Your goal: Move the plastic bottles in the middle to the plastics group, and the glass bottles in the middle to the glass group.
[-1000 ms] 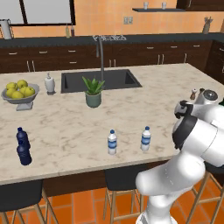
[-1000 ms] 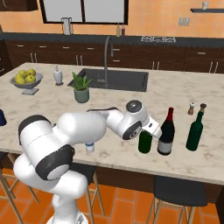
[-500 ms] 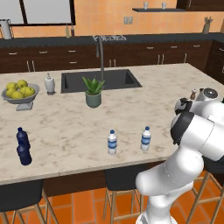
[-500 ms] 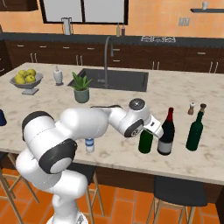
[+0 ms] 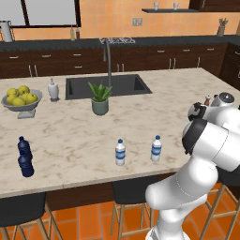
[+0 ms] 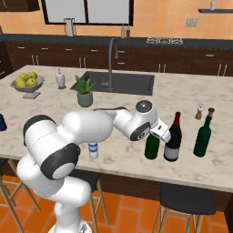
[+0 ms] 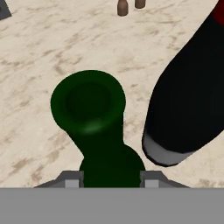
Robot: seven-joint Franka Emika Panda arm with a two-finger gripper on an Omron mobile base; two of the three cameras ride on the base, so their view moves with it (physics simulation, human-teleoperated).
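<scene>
A tall dark green glass bottle [image 6: 152, 146] stands on the island counter, right beside the near-black bottle with a red top [image 6: 173, 140]. My gripper [image 6: 158, 134] sits over its neck. From the hand camera the green bottle [image 7: 89, 105] runs down between my fingertips [image 7: 71, 178], which press on both its sides with no gap showing. The near-black bottle [image 7: 188, 113] is close on the right. Another green bottle [image 6: 202, 136] stands further right. Two clear plastic bottles [image 5: 120, 152] [image 5: 156, 148] stand mid-counter. Two navy bottles [image 5: 23, 146] [image 5: 26, 164] are at the left.
Two pepper shakers [image 6: 199, 112] [image 6: 210, 111] stand behind the wine bottles. A potted plant [image 5: 100, 99], a bowl of lemons [image 5: 20, 98] and a sink [image 5: 108, 85] lie further back. Stools [image 6: 185, 200] are under the counter's front edge.
My gripper has edged a little to the right. The bottles have not moved.
</scene>
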